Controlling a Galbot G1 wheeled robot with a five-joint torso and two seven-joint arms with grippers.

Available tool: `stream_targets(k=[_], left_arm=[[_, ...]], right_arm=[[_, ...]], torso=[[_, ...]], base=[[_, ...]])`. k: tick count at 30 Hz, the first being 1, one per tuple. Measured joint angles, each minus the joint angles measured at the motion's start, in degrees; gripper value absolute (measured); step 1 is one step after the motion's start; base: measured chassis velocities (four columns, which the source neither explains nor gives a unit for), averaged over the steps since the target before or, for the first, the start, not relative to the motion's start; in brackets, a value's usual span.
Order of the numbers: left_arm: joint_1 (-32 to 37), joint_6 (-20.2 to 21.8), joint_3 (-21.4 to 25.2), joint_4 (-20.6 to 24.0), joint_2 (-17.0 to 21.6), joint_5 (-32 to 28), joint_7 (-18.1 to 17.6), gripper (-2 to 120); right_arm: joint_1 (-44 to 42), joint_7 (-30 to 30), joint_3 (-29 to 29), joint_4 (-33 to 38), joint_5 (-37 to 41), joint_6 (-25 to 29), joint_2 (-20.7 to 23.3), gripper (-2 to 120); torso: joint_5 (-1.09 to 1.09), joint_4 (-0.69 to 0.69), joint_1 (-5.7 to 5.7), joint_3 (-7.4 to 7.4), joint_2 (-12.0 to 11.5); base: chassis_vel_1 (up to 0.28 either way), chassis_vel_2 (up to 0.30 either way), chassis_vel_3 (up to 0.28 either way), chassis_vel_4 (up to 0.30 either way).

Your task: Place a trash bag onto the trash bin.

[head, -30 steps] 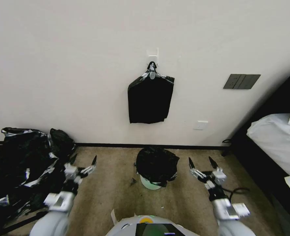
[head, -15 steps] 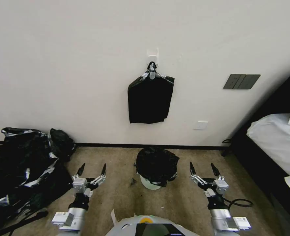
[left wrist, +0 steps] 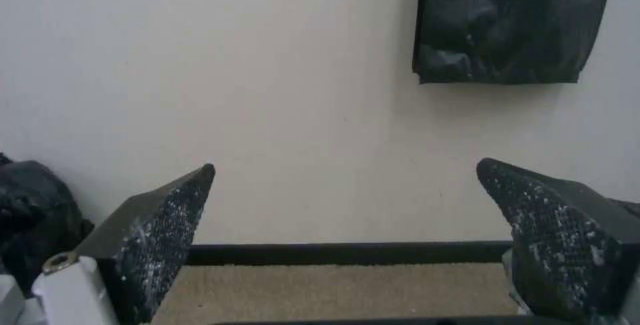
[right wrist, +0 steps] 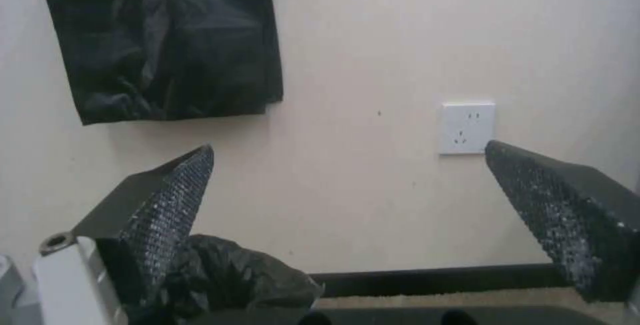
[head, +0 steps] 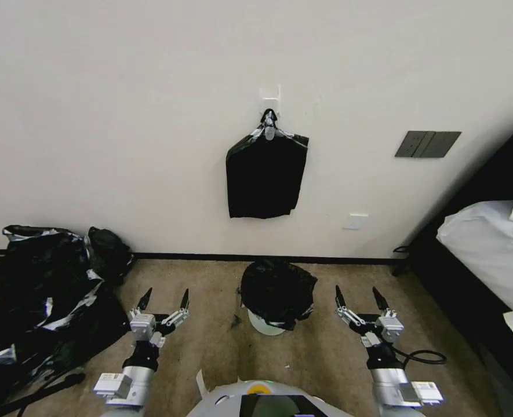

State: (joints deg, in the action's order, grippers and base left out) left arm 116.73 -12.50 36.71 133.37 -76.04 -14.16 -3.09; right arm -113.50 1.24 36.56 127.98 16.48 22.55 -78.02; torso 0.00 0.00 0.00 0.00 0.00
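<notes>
The trash bin (head: pixel 264 324) is a small cream-white bucket standing on the carpet near the wall, in the middle of the head view. The glossy black trash bag (head: pixel 276 291) is draped over its top and hangs down its sides, leaving just the pale base in sight. My left gripper (head: pixel 166 295) hovers open to the bin's left, well apart from it. On the bin's other side my right gripper (head: pixel 356 292) is open too, holding nothing. The right wrist view catches a wrinkled edge of the trash bag (right wrist: pixel 227 275) beside one finger (right wrist: pixel 167 200). Both fingers (left wrist: pixel 160 235) of the left gripper (left wrist: pixel 345 165) stand wide apart.
A flat black bundle (head: pixel 266 176) hangs from a clip on the wall above the bin. A big black plastic heap (head: pixel 36 289) lies on the floor at the left. A bed (head: pixel 488 243) stands at the right, and a cable (head: pixel 418 356) loops beside my right arm.
Both arms have drawn back toward my body since a second ago, the left one also shifting inward. In the last half second they barely moved. The bag stays on the bin.
</notes>
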Motion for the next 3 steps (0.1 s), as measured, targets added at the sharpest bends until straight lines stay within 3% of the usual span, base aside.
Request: stream_targets(k=[3], left_arm=[[-0.02,0.01,0.0,-0.03,0.02,-0.04,-0.01,100]], right_arm=[[0.01,0.01,-0.01,0.01,0.01,-0.02,0.02,100]], torso=[[0.0,0.0,0.0,0.0,0.0]], base=[[0.0,0.0,0.0,0.0]])
